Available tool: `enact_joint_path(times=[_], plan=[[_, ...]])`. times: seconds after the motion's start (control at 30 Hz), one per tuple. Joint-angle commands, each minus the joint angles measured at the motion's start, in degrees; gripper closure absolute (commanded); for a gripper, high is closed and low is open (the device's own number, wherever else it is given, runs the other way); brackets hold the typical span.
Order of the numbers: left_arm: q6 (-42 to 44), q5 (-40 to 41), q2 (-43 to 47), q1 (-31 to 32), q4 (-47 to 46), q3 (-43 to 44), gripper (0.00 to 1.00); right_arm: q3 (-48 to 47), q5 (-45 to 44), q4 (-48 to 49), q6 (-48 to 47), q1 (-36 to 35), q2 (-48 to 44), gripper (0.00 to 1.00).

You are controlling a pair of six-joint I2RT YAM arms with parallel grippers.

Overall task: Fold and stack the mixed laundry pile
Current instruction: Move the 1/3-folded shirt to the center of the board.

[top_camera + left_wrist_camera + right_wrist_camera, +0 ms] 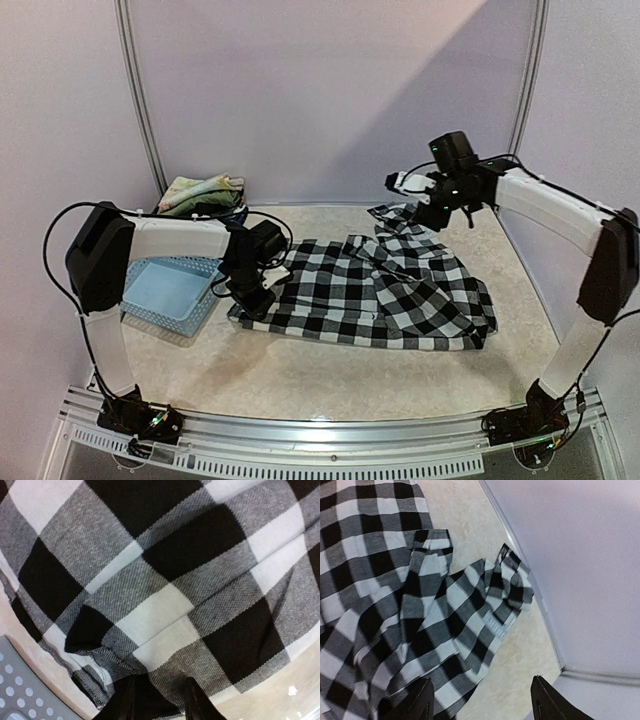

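Note:
A black-and-white checked shirt [390, 295] lies spread flat across the middle of the table. My left gripper [255, 298] is low at the shirt's left edge. In the left wrist view its fingers [125, 702] are partly open at a fold of the checked cloth [165, 580]. My right gripper [415, 195] hangs open above the shirt's far end, near the back wall. Nothing is between its fingers [422, 700], and a rumpled part of the shirt [470, 600] lies on the table below. Other folded garments [200, 193], pale floral and olive, sit at the back left.
A light blue perforated basket [168, 292] lies on the table just left of the left gripper, and its corner [20, 685] shows in the left wrist view. The back wall [580, 555] stands close behind the right gripper. Bare table [330, 375] lies in front of the shirt.

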State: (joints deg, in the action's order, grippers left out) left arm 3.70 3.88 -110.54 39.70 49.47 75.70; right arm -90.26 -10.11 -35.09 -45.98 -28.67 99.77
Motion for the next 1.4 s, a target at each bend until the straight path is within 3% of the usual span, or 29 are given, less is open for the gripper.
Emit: enact_joint_path(times=[0.0,0.13,0.37,0.57,0.83,0.93,1.07,1.23,1.37], plan=[[-3.3,4.0,2.7,-0.7,1.2,0.5,0.65,10.0,18.1,-15.2,10.7,5.4,-9.9,0.35],[-8.0,2.3,3.6,-4.1,0.3,0.4,0.60,22.1,22.4,-17.2,9.7,9.2,-14.8,0.37],[-12.5,-3.1,4.9,-7.8,-3.3,-0.6,0.57,26.0,32.6,-24.9,7.8,16.9,-10.9,0.39],[-15.1,-9.9,3.9,-10.3,-8.0,-4.6,0.57,32.1,29.6,-20.8,5.0,18.5,-9.7,0.39],[-17.3,-12.0,0.6,-10.3,-8.6,-5.9,0.61,33.9,30.2,-18.5,3.6,19.6,-3.8,0.41],[-17.9,-12.3,0.1,-10.3,-8.5,-7.3,0.64,35.6,26.7,-16.3,2.6,19.7,-2.1,0.47],[-19.4,-13.2,0.4,-10.3,-8.9,-10.6,0.76,37.3,23.2,-14.7,1.7,20.1,-0.4,0.68],[-22.8,-16.1,3.0,-9.9,-11.8,-17.3,1.00,40.2,20.9,-14.2,-0.4,20.3,0.8,0.89],[-25.9,-17.5,6.3,-8.4,-14.7,-22.9,1.00,42.4,20.6,-15.5,-2.5,20.4,0.8,0.93]])
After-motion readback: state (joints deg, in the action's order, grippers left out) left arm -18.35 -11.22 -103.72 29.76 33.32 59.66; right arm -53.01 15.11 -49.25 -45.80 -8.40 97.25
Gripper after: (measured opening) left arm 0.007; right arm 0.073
